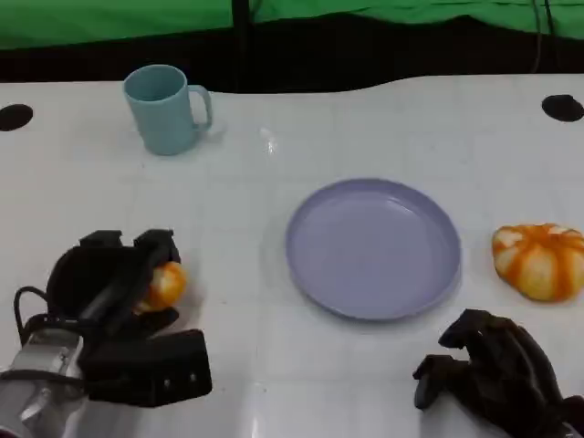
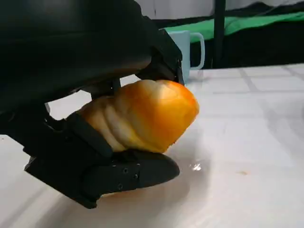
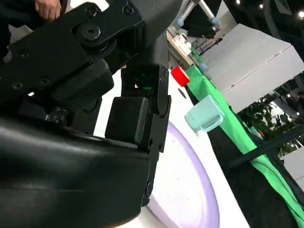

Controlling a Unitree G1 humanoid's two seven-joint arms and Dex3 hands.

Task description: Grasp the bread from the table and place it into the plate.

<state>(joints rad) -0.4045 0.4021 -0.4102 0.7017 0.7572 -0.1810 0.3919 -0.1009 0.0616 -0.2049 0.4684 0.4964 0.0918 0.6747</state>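
A golden-orange bread (image 1: pixel 165 285) lies at the table's left front, clamped in my left hand (image 1: pixel 117 308). In the left wrist view the bread (image 2: pixel 147 114) sits between the fingers (image 2: pixel 156 52) above it and the thumb (image 2: pixel 128 173) beneath, which rests on the table. The lilac plate (image 1: pixel 372 246) stands in the middle of the table, to the right of that hand, with nothing on it. At the front right my right hand (image 1: pixel 497 376) has its fingers curled in and holds nothing. The right wrist view shows that hand (image 3: pixel 71 142) beside the plate (image 3: pixel 190 190).
A light blue mug (image 1: pixel 166 109) stands at the back left, also seen as the mug (image 2: pixel 192 45) behind the bread. An orange, white-striped pumpkin-shaped item (image 1: pixel 540 261) lies right of the plate. White table (image 1: pixel 274 182) spreads between the mug and the plate.
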